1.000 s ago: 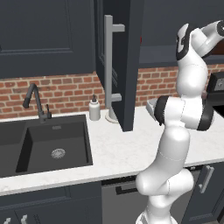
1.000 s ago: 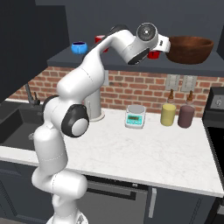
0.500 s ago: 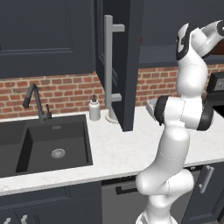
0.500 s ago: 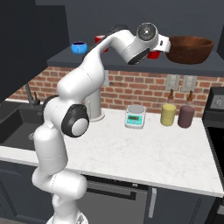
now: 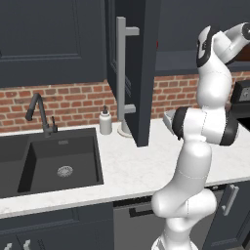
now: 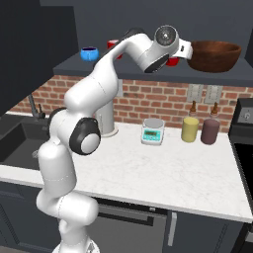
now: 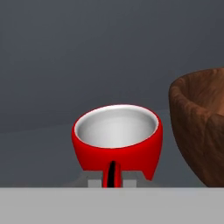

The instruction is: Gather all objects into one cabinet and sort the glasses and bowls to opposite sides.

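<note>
Little has shifted since a second ago: arm and tableware sit where they were, though the fingers have drawn in on the red cup. Its handle is pinched at the gripper, jaws nearly together with only the thin handle between them. That cup stands on the cabinet shelf, just left of the brown bowl as the hand view shows it, white inside showing.

From the right base view the hand hides most of that cup, but a blue bowl and a second red cup sit further left on the same shelf. Below on the counter stand a scale and two jars. On the left base view are the open cabinet door with its grey handle, a sink, faucet and soap bottle.
</note>
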Tool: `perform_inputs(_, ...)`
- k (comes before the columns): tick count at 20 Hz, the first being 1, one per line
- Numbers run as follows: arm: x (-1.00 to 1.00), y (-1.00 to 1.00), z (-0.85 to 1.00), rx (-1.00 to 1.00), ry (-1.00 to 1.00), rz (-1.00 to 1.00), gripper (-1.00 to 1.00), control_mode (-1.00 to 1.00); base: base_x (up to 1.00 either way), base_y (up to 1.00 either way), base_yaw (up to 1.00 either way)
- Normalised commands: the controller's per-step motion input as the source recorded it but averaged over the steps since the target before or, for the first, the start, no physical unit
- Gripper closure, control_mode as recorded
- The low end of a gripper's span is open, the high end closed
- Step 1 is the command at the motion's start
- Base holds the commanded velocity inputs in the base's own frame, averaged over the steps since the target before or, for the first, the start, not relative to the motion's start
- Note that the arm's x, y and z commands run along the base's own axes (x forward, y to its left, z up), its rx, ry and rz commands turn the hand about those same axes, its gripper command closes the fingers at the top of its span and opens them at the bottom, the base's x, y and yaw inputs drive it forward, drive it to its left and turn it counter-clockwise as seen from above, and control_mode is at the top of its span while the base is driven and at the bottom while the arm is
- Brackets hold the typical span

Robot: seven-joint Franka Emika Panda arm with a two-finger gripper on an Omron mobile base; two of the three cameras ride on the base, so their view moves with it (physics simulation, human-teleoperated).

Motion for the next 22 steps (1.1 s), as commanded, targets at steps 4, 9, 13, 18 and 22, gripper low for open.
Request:
perform_inputs(4, 0.00, 0.00, 0.00, 0.00, 0.00, 0.00, 1.00, -1.00, 0.00, 0.00, 0.00)
perform_inputs(9, -0.07, 0.00, 0.00, 0.00, 0.00, 0.00, 1.00, -1.00, 0.00, 0.00, 0.00)
perform_inputs(13, -0.22, 0.00, 0.01, 0.00, 0.00, 0.02, 1.00, -1.00, 0.00, 0.00, 0.00)
perform_inputs(18, -0.20, 0.00, 0.00, 0.00, 0.00, 0.03, 1.00, -1.00, 0.00, 0.00, 0.00)
perform_inputs(22, -0.19, 0.00, 0.00, 0.00, 0.00, 0.03, 1.00, -1.00, 0.00, 0.00, 0.00)
